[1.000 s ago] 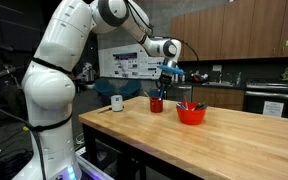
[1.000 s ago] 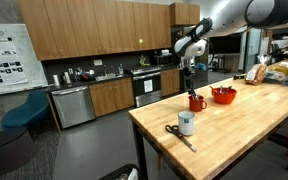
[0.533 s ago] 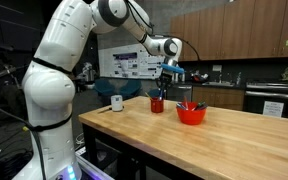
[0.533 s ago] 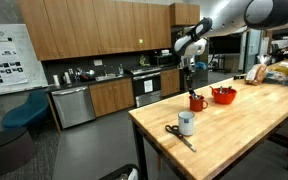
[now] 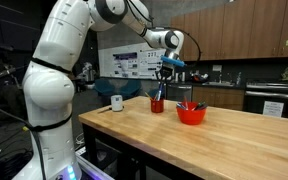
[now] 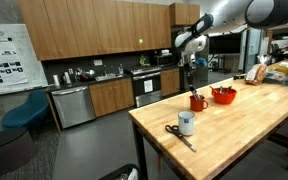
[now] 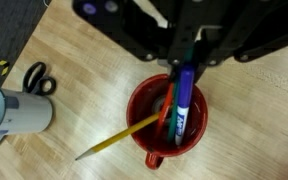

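Observation:
My gripper (image 7: 182, 62) hangs over a red mug (image 7: 156, 110) and is shut on a blue marker (image 7: 183, 100), whose lower end points down into the mug. A yellow pencil (image 7: 119, 138) leans out over the mug's rim, and a green and an orange pen stand beside the marker. In both exterior views the gripper (image 5: 166, 73) (image 6: 192, 72) is above the red mug (image 5: 157, 104) (image 6: 196, 102), which stands near the far end of the wooden table (image 5: 184, 145).
A red bowl (image 5: 191, 114) (image 6: 224, 96) holding dark items sits next to the mug. A white cup (image 5: 116, 102) (image 6: 186, 123) (image 7: 14, 112) and black scissors (image 6: 176, 133) (image 7: 36, 77) lie toward the table's corner. Kitchen cabinets and counters stand behind.
The jaws have shut on the blue marker, and the gripper has risen a little above the mug. Nothing else on the table has moved.

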`<action>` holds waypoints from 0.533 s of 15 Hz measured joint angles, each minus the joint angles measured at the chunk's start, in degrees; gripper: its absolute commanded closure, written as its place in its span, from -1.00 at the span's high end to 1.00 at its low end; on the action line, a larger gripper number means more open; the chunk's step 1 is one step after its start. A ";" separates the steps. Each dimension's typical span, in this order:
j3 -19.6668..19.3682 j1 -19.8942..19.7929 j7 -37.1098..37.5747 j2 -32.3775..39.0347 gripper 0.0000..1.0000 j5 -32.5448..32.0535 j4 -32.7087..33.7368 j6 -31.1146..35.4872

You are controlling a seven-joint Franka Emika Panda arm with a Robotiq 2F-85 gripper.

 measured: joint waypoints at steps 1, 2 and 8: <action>-0.04 -0.08 0.18 -0.33 -0.93 0.22 0.34 -0.62; -0.06 -0.22 0.47 -0.70 -0.93 0.67 0.63 -1.24; -0.39 -1.03 3.87 -2.87 -0.93 3.70 2.35 -4.38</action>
